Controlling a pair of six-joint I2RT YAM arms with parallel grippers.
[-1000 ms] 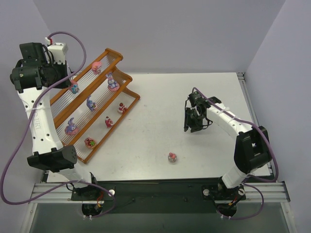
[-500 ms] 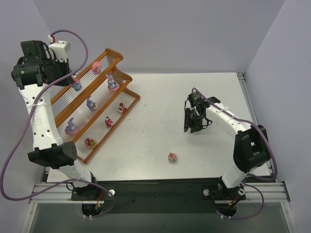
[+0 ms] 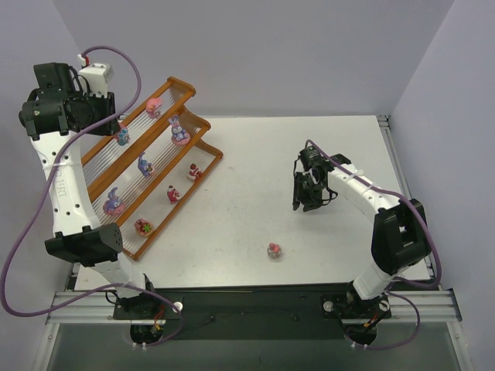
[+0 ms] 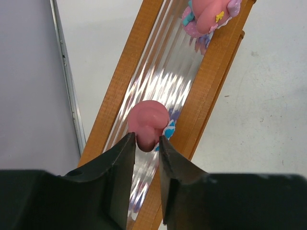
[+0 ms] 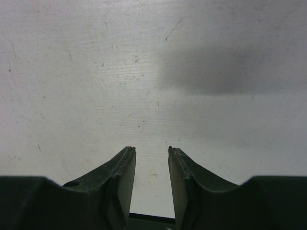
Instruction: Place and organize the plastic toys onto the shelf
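Tabletop, white and scuffed, fills most of the scene. On its far left part, set slantwise, sits the orange-brown shelf, with three stepped tiers of pale rods.

Beside the shelf the left arm rears up tall and bends over the top tier. The right arm reaches low across the right half of the table.

The left gripper is opening around a small pink toy. It has the toy's lower part between its fingers right over the top tier's rods, between the two wooden rails; whether the toy touches the rods I cannot tell. The right gripper points down at bare table, with a narrow gap between its fingers and nothing in it.

A second pink toy stands farther along the top tier. The middle-tier toys number three, spaced out in a row, and so do the bottom-tier toys. One stray toy lies alone on the table toward the near edge, well apart from the shelf and from both grippers.
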